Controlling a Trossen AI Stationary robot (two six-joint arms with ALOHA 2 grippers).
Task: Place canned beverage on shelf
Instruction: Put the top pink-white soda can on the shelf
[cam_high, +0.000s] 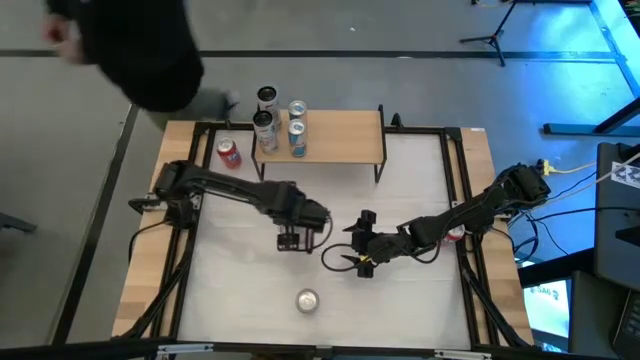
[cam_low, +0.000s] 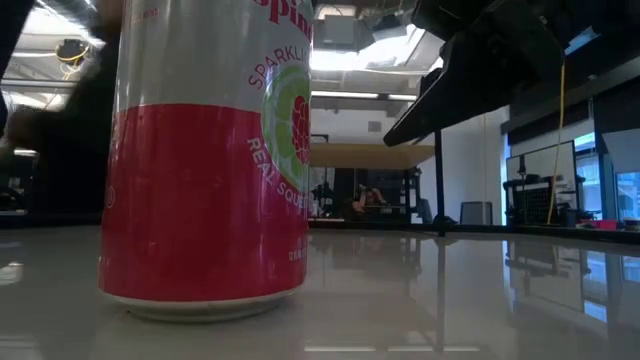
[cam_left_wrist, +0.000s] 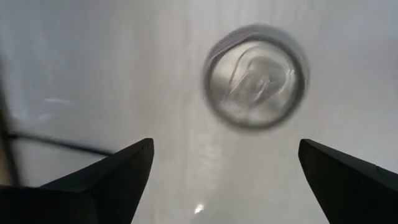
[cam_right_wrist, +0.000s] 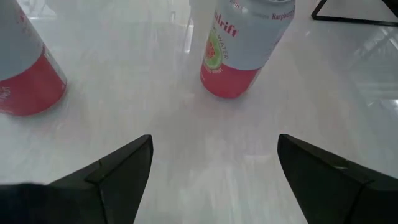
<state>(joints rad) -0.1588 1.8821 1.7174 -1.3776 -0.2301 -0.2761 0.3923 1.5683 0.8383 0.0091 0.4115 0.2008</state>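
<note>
Hovering open left hand (cam_high: 291, 240); can (cam_high: 307, 300) below, apart.

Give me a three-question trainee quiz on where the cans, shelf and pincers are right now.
1. True or false: the left pincer and right pincer each grip a can.
2. The silver-topped can near the table's front edge is: A on the shelf; B upright on the tabletop; C lying on its side.
3. Fill in: in the high view, the shelved cans crowd the shelf's ____ end.
Key: 1 false, both are open and empty; 2 B; 3 left.
</note>
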